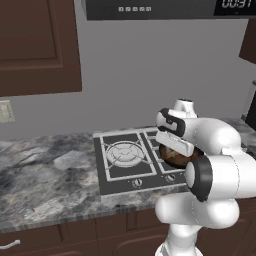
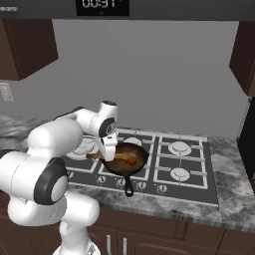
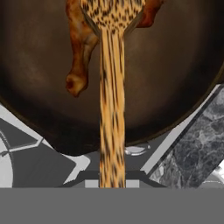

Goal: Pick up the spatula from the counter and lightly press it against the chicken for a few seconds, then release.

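Hand view — gripper point(image 2: 109, 153) tight on spatula point(image 3: 112, 109), blade on chicken point(image 3: 81, 48) in pan point(image 3: 175, 74).

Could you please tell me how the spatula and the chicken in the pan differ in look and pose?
The spatula is pale speckled wood, long and straight; the chicken is glossy reddish-brown and irregular. The spatula's handle runs out past the pan rim, while the chicken lies wholly inside it. Both sit over the dark pan, the spatula's head overlapping the chicken.
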Robot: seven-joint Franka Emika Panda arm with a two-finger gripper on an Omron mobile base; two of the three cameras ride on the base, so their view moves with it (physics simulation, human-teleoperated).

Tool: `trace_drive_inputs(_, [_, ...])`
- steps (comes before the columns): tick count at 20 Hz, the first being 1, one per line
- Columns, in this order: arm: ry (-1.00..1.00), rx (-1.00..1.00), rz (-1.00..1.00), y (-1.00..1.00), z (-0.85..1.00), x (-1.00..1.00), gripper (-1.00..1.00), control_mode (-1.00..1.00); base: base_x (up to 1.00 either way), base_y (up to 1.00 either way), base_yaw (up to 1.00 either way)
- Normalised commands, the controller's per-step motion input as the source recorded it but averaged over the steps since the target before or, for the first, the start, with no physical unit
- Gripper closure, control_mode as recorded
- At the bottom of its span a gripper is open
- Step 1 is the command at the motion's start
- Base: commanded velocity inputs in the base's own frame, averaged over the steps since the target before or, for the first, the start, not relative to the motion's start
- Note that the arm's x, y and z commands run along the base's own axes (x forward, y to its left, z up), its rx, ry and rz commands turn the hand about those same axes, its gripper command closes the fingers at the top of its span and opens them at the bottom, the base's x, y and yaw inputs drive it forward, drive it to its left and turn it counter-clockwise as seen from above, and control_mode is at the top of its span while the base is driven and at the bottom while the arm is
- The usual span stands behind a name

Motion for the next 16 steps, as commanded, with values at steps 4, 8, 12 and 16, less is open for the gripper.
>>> trace_drive_inputs(4, [0.00, 0.00, 0.00, -0.02, -0.13, 0.08, 1.00, -1.00, 0.00, 0.00, 0.00])
trace_drive_inputs(8, [0.00, 0.01, 0.00, 0.00, -0.14, 0.02, 1.00, -1.00, 0.00, 0.00, 0.00])
trace_drive_inputs(12, [0.00, 0.01, 0.00, 0.00, -0.15, 0.00, 1.00, -1.00, 0.00, 0.00, 0.00])
trace_drive_inputs(16, [0.00, 0.02, 0.00, 0.00, -0.15, 0.00, 1.00, -1.00, 0.00, 0.00, 0.00])
